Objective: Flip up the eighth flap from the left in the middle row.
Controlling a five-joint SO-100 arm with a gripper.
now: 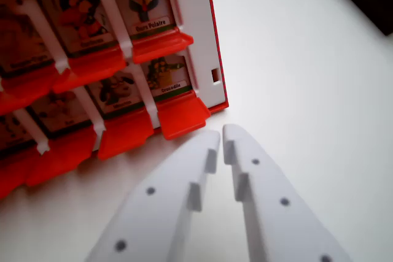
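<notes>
Red flap at board's bottom-right corner, lying flat; card above it labelled Crocodile, pic upright

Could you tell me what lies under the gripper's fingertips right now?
Only bare white table shows beneath the gripper. The red game board with its flaps sits just beyond the tips. Whatever lies directly under the white fingers is covered.

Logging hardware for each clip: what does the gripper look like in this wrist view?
The gripper has two white, matte plastic fingers that taper to rounded tips. Each has stepped notches along its inner edge and a row of small dark round holes on its flat face. No cables, labels or other markings show in this picture.
</notes>
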